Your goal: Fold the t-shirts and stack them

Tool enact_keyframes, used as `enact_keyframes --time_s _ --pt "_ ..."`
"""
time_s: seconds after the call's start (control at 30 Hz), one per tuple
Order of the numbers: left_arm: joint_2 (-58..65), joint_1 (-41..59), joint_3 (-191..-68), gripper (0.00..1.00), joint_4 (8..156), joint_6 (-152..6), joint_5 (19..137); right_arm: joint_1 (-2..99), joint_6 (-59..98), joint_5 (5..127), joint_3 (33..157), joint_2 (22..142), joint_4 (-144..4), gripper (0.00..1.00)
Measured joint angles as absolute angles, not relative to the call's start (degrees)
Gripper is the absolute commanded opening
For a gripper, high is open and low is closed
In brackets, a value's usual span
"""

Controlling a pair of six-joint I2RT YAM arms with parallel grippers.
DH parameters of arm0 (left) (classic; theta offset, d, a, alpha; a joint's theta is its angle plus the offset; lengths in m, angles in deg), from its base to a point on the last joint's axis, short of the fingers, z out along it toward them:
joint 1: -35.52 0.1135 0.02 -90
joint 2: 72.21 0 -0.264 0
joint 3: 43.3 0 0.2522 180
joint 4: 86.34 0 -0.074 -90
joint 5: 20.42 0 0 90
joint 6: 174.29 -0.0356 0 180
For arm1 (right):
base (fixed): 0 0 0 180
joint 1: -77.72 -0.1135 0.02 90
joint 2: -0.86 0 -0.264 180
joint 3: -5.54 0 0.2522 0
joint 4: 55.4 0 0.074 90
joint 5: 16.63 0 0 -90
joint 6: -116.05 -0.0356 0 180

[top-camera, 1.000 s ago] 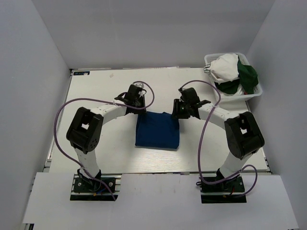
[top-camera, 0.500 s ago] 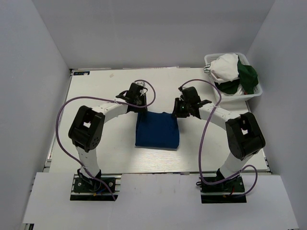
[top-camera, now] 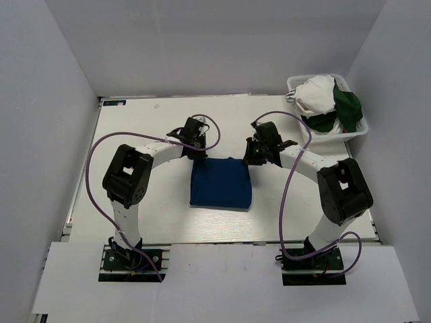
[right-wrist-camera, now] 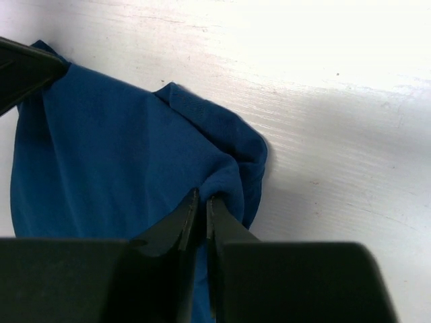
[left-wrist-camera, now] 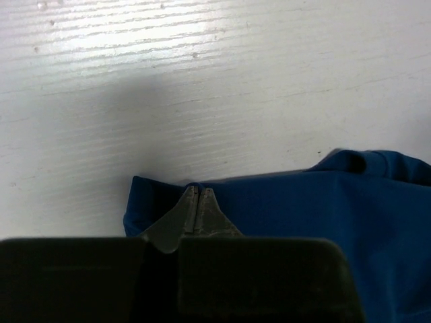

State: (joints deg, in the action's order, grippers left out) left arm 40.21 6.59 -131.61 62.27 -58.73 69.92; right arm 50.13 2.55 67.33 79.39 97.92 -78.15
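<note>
Left tool (left-wrist-camera: pixel 196 196): 2 dark, tapered, wedge-shaped fingers (left-wrist-camera: pixel 210 214), tips pressed flat together, closed on the far-left corner of the blue t-shirt (top-camera: pixel 221 183), a sliver of blue fabric curling over the tips. Matte black housing filling the bottom of the left wrist view.

Right tool (right-wrist-camera: pixel 202 199): 2 matching dark fingers, only a hairline gap between them, clamped on a bunched ridge of cloth at the shirt's far-right corner; fabric puckered and rounded around the tips.

Blue t-shirt: royal blue, soft, matte knit, folded into a rough rectangle, lying flat on the tabletop (top-camera: pixel 135 128) between the 2 arms. Far edge lumpy where pinched, near edge straight. No print showing on the upper face.

Tabletop: white, painted, with fine wood-grain streaks and a few small specks in the wrist views; soft grey shadows beside the cloth.

Basket (top-camera: pixel 353 136): white plastic, rectangular, at the far-right corner of the tabletop, well apart from the blue shirt. Inside, heaped and crumpled: 1 white t-shirt (top-camera: pixel 316 94) and 1 dark green t-shirt (top-camera: pixel 347 106), green draped over the right rim.

Cables (top-camera: pixel 91 161): purple, thin, looping from each arm.
</note>
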Motion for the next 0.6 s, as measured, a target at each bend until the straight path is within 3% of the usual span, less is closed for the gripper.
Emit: enact_keyframes --time_s 0.1,0.6 --pt "40.1 6.6 -131.8 0.0 62.1 -59.1 70.2 50.1 2.6 67.4 79.2 97.3 -78.2 0.0" --pt "11.7 6.5 -120.0 0.0 68.4 -60.0 74.0 50.1 3.8 65.1 77.6 87.9 -77.1 0.0"
